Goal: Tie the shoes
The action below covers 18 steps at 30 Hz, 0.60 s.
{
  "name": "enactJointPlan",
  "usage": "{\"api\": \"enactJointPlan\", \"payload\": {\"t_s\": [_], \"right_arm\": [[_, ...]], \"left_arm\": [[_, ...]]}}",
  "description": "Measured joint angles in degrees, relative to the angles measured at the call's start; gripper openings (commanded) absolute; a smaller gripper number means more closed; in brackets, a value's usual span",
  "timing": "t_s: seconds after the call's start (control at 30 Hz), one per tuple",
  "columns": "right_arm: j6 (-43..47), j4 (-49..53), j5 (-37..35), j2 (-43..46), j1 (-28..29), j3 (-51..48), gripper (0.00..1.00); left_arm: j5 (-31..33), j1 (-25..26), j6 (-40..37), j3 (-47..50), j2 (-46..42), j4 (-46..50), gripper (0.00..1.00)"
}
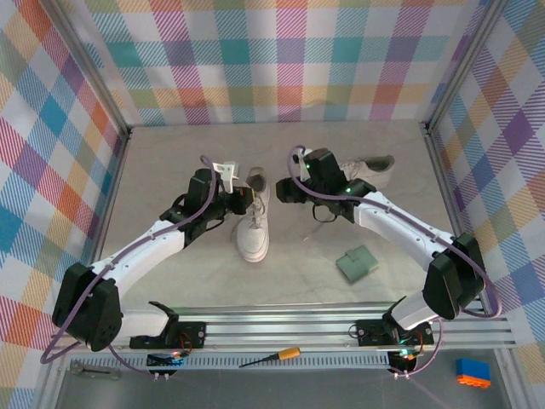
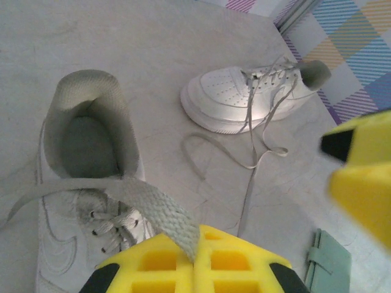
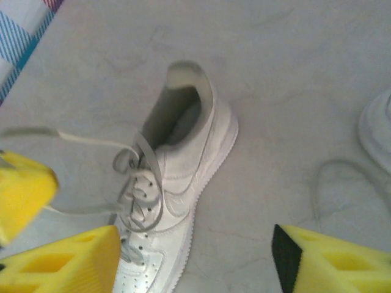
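Middle of the table (image 1: pixel 298 290), roughly between the two arms, is where one white shoe (image 1: pixel 254 223) sits. It's upright on its sole, toe pointing back toward the arm bases, grey-lined opening toward the far wall. The left gripper (image 1: pixel 225 175) is just beside the heel end of it. From its wrist cam you can see the yellow fingers (image 2: pixel 256 271) pressed together with a flat white lace (image 2: pixel 160 210) pinched right in the seam, so it's clamped on that lace. The lace runs from the pads up over the top of the shoe and off toward the left edge of that view. The right gripper (image 1: pixel 291 189) hangs on the other side of the same shoe, its fingers (image 3: pixel 67 262) spread wide with nothing caught between them. Its cam looks down on the loosely threaded eyelets. The second shoe (image 1: pixel 375 168) is at the back right, partly behind the right arm and well apart from the first. It's also upright, with its loose laces (image 2: pixel 250 159) trailing out onto the table in a loop. A small green pad (image 1: pixel 356 264) lies nearer the bases, to the right of the middle shoe. Down past the near rail there's a screwdriver (image 1: pixel 272 356) with an orange handle and a blue-and-orange block (image 1: pixel 473 372).
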<state>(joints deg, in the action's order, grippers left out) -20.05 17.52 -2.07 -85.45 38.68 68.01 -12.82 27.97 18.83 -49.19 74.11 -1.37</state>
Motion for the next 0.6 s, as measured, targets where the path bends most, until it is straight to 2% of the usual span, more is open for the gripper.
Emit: {"api": "enactJointPlan", "payload": {"t_s": [0.13, 0.23, 0.4, 0.6], "right_arm": [[-0.48, -3.45, 6.08, -0.02, -0.63, -3.87, 0.48], [-1.01, -6.58, 10.43, -1.03, -1.05, -5.27, 0.44], [-3.19, -9.84, 14.62, -6.10, -1.66, -5.14, 0.44], [-7.23, -10.25, 14.95, -11.28, -1.95, -4.90, 0.44]], "left_arm": [[-1.22, -0.02, -0.87, -1.55, 1.22, 2.05, 0.00], [-1.25, -0.04, -3.32, -3.39, 2.03, 4.22, 0.00], [-0.37, -0.24, -8.70, -7.50, 4.13, 8.04, 0.00], [1.03, -0.44, -12.96, -9.07, 5.27, 10.78, 0.00]]}}
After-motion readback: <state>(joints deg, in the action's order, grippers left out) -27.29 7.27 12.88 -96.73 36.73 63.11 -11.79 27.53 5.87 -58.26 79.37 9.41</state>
